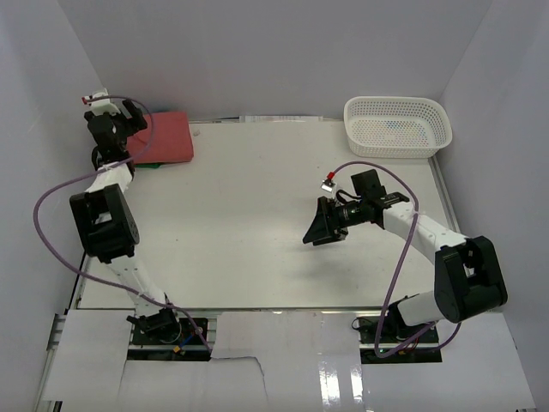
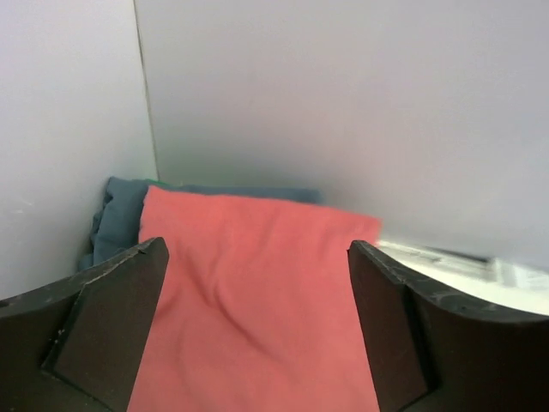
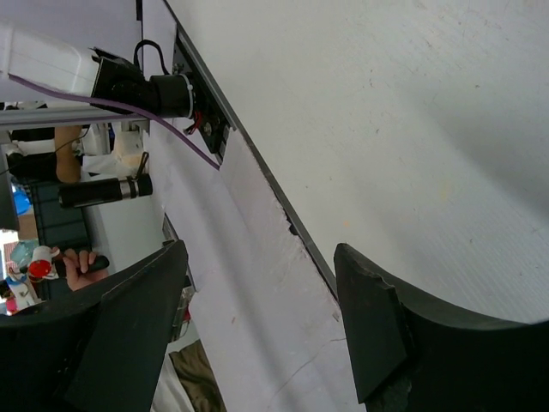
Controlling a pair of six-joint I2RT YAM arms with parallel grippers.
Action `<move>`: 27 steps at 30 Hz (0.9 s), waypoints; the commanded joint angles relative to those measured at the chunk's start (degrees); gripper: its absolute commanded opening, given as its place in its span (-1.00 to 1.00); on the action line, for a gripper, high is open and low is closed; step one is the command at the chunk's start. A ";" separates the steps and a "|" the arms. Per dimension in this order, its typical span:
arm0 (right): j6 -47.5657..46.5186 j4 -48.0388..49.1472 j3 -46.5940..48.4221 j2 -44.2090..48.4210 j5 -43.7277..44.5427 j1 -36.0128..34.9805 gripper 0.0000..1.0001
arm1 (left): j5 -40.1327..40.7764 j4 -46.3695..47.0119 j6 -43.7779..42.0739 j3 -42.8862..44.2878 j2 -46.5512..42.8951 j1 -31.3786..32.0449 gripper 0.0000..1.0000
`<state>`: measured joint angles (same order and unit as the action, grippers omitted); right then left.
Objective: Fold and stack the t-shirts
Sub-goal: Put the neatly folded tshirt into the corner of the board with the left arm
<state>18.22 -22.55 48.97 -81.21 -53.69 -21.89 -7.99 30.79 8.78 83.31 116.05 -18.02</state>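
Where the table (image 1: pixel 257 223) meets the back-left corner of the walls, the coral-red shirt (image 1: pixel 163 136) lies folded flat on top of a small pile. The left pincer (image 1: pixel 116 118) hangs over the pile's left end. Its jaws are spread wide and grip nothing. In the left wrist view the red shirt (image 2: pixel 257 292) fills the gap between the two dark fingers (image 2: pixel 111 318) of the left pincer (image 2: pixel 257 247) and runs on past them toward the wall. Whether the fingers touch the cloth cannot be told.

The left wrist view shows the slate-blue shirt (image 2: pixel 120 219) under the red one, sticking out at its left and far edges, against the corner. The top view hides the blue cloth. It shows instead a thin dark-green strip (image 1: pixel 157 163) at the pile's near edge.

The right pincer (image 1: pixel 316 227) hangs over bare table right of centre, well apart from the pile. Its jaws are also parted and hold nothing. The right wrist view shows mostly the pale surface beyond the table between the fingers (image 3: pixel 377 326) of the right pincer (image 3: pixel 257 253). It also shows the table's near edge and a purple cable (image 3: pixel 129 107) beyond it. No shirt appears in that view.

Only the top view shows the white mesh basket (image 1: pixel 397 127), at the back-right corner of the table.
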 commanded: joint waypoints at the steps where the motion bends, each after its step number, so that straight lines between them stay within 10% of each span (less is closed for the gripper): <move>1: -0.90 -0.57 2.36 2.98 0.17 -0.43 0.51 | 2.45 -1.86 0.19 -8.30 -13.20 0.53 0.96; 10: -0.90 -1.01 1.48 8.43 0.87 -0.43 0.52 | 13.62 -25.13 5.90 -22.92 -42.88 0.62 0.96; 17: -1.43 -2.59 0.08 12.56 1.57 -0.43 0.53 | 6.60 -48.16 11.16 -26.79 -52.92 0.62 0.96; 27: -2.22 -4.44 -2.82 19.33 3.86 -0.43 0.54 | -4.31 -54.51 10.04 -37.43 -75.61 0.62 0.96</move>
<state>17.21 -25.61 47.68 -64.25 -50.59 -22.15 -7.70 -21.12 19.11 44.84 46.68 -17.43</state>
